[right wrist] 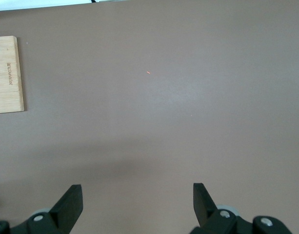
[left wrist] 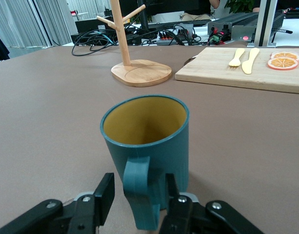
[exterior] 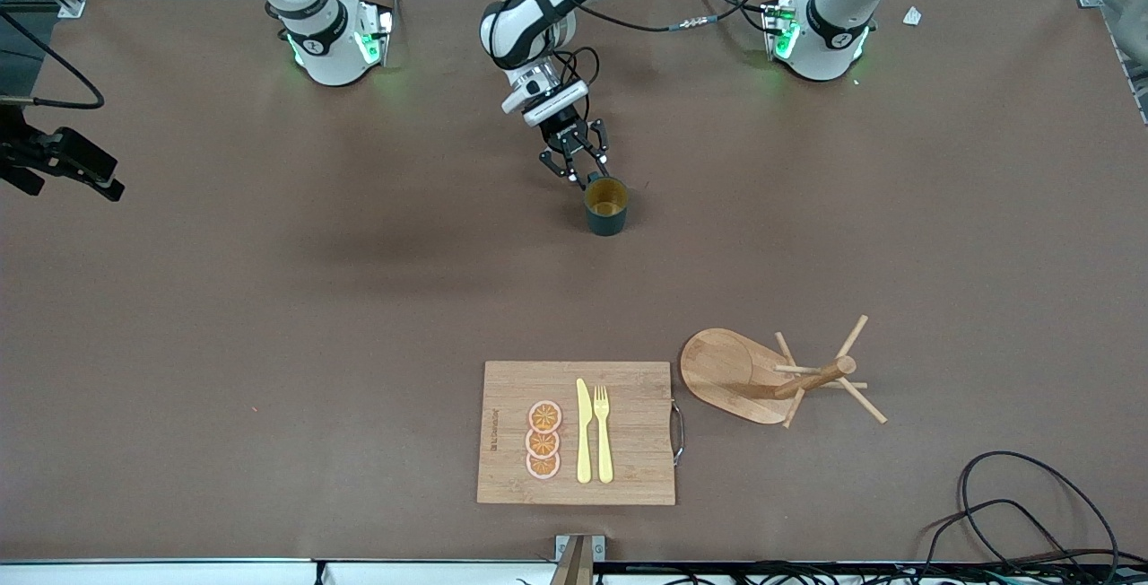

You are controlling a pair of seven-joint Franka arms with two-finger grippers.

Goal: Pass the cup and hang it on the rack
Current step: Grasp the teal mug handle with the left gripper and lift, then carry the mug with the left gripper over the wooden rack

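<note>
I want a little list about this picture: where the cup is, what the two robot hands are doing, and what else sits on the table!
cup: cup stands upright on the table, mouth up, mustard inside
left gripper: left gripper is at the cup, fingers on either side of its handle, with small gaps showing
right gripper: right gripper is over bare table, jaws wide open, waiting
rack: rack stands nearer the front camera than the cup, nothing on its pegs
cutting board: cutting board beside the rack, carrying orange slices, a knife and a fork
</note>
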